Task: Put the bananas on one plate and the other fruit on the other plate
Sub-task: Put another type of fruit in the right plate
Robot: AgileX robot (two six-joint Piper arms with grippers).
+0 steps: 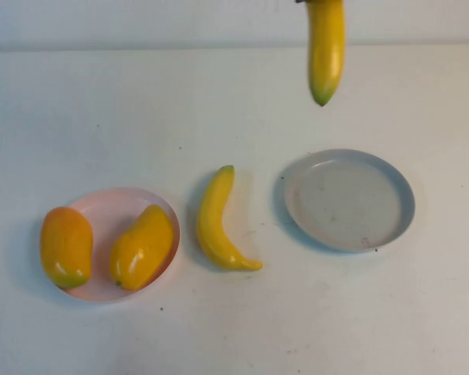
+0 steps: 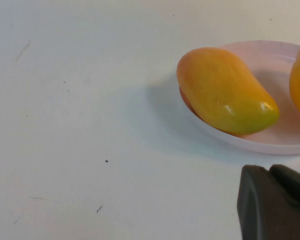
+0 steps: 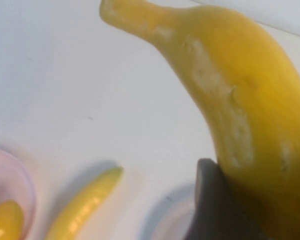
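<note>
One banana (image 1: 327, 51) hangs above the table's far side, beyond the grey-blue plate (image 1: 349, 199), which holds nothing. My right gripper (image 3: 255, 210) is shut on this banana (image 3: 240, 100); one dark finger (image 3: 210, 200) presses its side, and in the high view the gripper lies past the top edge. The second banana (image 1: 217, 223) lies on the table between the plates. Both mango-like fruits (image 1: 66, 246) (image 1: 143, 246) rest on the pink plate (image 1: 109, 205), the left one overhanging its rim. My left gripper (image 2: 271, 172) is shut and empty, low beside the pink plate (image 2: 270, 60).
Bare white tabletop surrounds both plates. A pale wall runs along the far edge of the table.
</note>
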